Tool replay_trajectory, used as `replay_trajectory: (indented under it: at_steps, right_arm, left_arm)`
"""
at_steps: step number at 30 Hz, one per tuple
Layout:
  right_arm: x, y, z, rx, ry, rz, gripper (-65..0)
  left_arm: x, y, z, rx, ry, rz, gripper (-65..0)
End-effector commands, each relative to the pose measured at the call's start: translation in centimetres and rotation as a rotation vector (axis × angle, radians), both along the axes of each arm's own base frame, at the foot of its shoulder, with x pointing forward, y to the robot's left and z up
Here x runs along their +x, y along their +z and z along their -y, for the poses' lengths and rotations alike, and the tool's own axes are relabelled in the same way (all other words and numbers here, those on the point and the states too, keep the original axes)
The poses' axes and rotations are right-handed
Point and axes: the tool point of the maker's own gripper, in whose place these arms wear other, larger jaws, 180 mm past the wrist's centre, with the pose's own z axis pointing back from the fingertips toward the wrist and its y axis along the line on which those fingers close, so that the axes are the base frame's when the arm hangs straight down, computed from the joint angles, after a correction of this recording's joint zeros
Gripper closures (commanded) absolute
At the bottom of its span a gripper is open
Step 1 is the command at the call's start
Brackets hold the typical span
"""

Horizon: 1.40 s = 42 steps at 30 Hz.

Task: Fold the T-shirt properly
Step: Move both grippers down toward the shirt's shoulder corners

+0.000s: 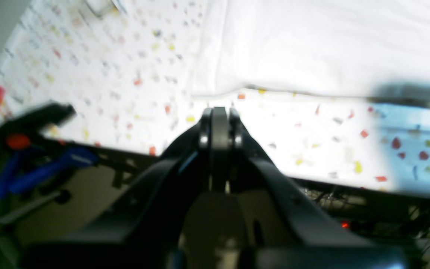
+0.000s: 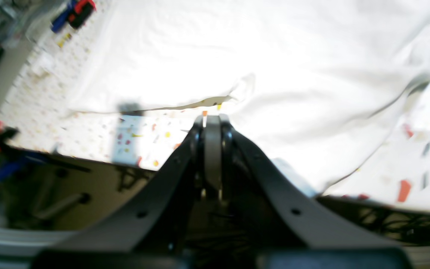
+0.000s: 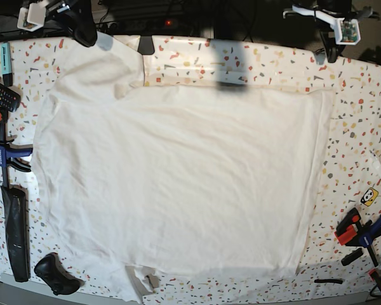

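**Inspector A:** The T-shirt (image 3: 178, 184) lay spread flat across the middle of the desk (image 3: 362, 114), largely smooth, with one sleeve bunched at the far corner nearest the right gripper (image 2: 212, 121) and a small fold turned up at the near hem. How did it sit relative to the jaws?

**Inspector B:** In the right wrist view, the cloth edge ran just beyond the tips of the right jaws, and the fabric also spread out to one side of them. The jaws were pressed together with no gap visible and held nothing. I could not tell whether the tips touched the cloth.

**Inspector A:** And the left gripper (image 1: 219, 114)?

**Inspector B:** Likewise fully closed and empty-handed. The shirt's edge lay a short way ahead of its tips, with a strip of bare speckled desk between. Both wrist views were blurred.

**Inspector A:** Other items recorded?

**Inspector B:** In the base view, blue and red clamps (image 3: 362, 232) sat on the desk on both sides of the shirt, and a black remote (image 3: 1, 94) lay near the left edge.
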Motion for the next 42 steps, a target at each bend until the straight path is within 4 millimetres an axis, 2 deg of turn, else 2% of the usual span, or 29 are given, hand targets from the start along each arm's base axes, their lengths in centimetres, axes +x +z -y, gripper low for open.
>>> replay_trajectory:
  at_steps: [1,7,8,9,10,11,12,16,21,27,30,33,38,42]
  right_arm:
    - [0.2,1.0,0.2,0.023,-0.021,0.028,0.0]
    - [0.3,1.1,0.2,0.035,-0.027,0.03,0.0]
    - [0.3,1.1,0.2,0.034,-0.027,0.029,0.0]
    - [0.3,1.1,0.2,0.034,-0.026,0.027,-0.9]
    - [0.3,1.0,0.2,0.033,-0.025,0.025,-4.6]
    - [0.2,1.0,0.2,0.033,-0.024,0.022,-8.3]
    - [0.2,0.9,0.2,0.032,-0.021,0.016,-11.5]
    - [-0.4,-0.2,-0.2,0.042,-0.001,-0.058,-18.3]
    - [-0.3,-0.2,-0.1,0.179,-0.043,-0.129,-19.0]
    - [0.4,-0.2,2.3,0.135,-0.053,-0.168,-25.2]
    - [0.5,-0.1,3.8,0.098,-0.089,-0.163,-25.7]
    - [0.5,-1.4,5.2,0.087,-0.146,-0.199,-25.7]
    - [0.2,-5.0,7.8,0.109,-0.233,-0.257,-25.7]
    - [0.3,-6.8,8.8,0.145,-0.255,-0.264,-25.7]
  left_arm:
    - [0.2,1.3,0.0,0.02,-0.005,0.023,0.0]
    - [0.5,2.3,0.0,0.018,-0.004,0.037,0.0]
    - [0.5,2.3,0.0,0.019,-0.004,0.036,-1.7]
    - [0.5,2.3,0.0,0.019,-0.003,0.036,-8.6]
    - [0.5,2.3,0.0,0.016,-0.003,0.037,-15.2]
    - [0.5,2.3,0.0,0.016,-0.002,0.037,-20.0]
    - [0.5,2.2,0.0,0.017,-0.003,0.036,-21.7]
    - [0.0,1.0,-0.5,0.07,-0.002,-0.052,-21.6]
    - [-0.3,-0.5,-1.1,0.095,0.023,-0.156,-21.7]
    - [0.3,-0.3,-1.1,0.094,0.025,-0.14,-21.7]
    - [0.3,-0.3,-1.1,0.094,0.025,-0.141,-21.7]
    - [0.3,-0.3,-1.1,0.094,0.025,-0.14,-21.7]
    - [0.3,-0.3,-1.1,0.094,0.025,-0.14,-21.7]
    - [0.3,-0.3,-1.1,0.094,0.025,-0.14,-21.7]
